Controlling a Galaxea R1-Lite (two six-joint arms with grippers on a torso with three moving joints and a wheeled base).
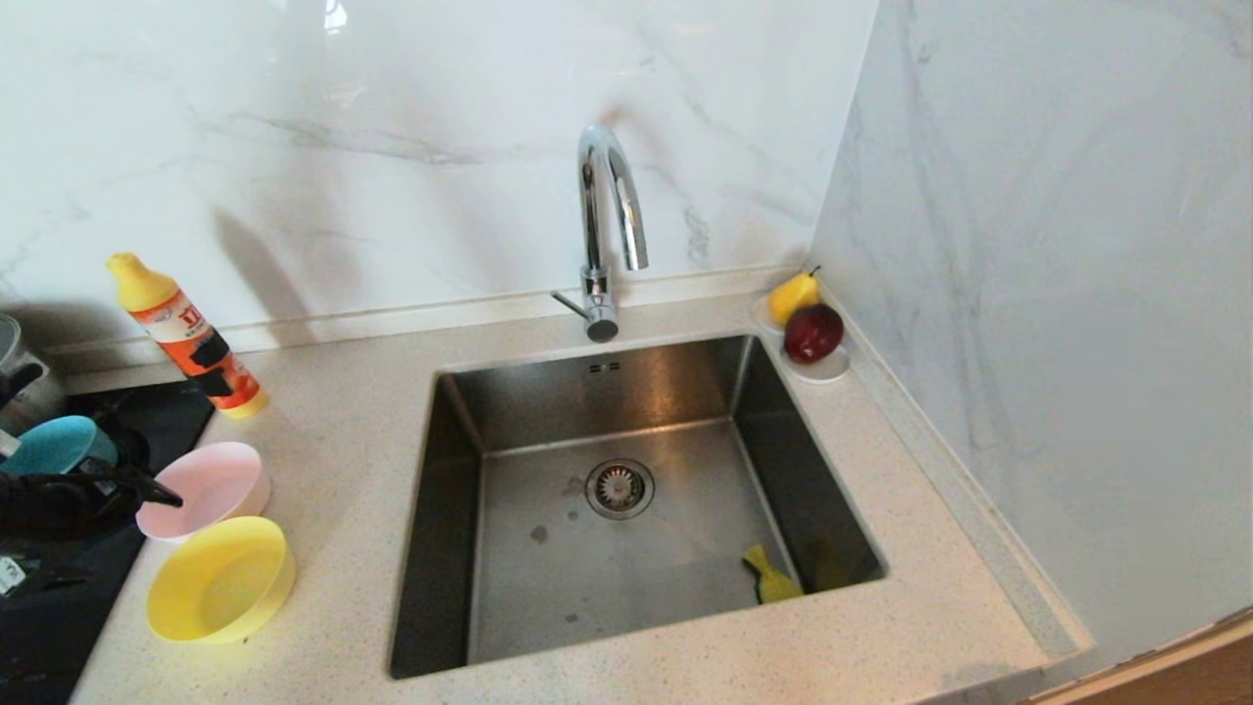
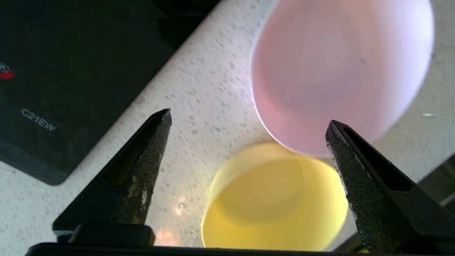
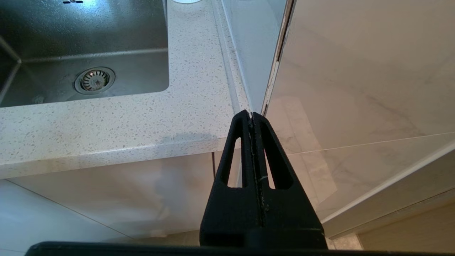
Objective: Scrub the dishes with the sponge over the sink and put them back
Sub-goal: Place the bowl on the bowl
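Note:
Three bowls stand left of the sink. The yellow bowl is nearest the front, the pink bowl sits just behind it, and the blue bowl is at the far left, partly hidden by my left arm. My left gripper hovers open above the counter, empty, with the pink bowl and yellow bowl in front of it. The sponge lies in the sink's front right corner. My right gripper is shut and empty, parked below the counter's front edge, right of the sink.
A yellow-capped detergent bottle stands behind the bowls. A black cooktop with a steel pot fills the far left. The faucet rises behind the basin. A white saucer with fruit sits in the back right corner against the side wall.

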